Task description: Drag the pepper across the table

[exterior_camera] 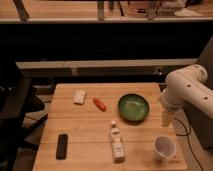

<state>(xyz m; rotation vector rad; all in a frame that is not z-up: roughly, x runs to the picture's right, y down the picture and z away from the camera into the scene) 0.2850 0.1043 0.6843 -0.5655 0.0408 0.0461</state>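
The small red-orange pepper [100,104] lies on the light wooden table [90,137], left of the green bowl [133,107] and right of a white sponge. My gripper [167,118] hangs at the table's right edge, to the right of the bowl and above the white cup. It is far from the pepper, with the bowl between them. The white arm [187,90] bends in from the right.
A white sponge [79,96] lies at the back left. A white labelled bottle [117,142] lies on its side near the front middle. A black remote [62,146] is at the front left. A white cup [164,147] stands at the front right corner.
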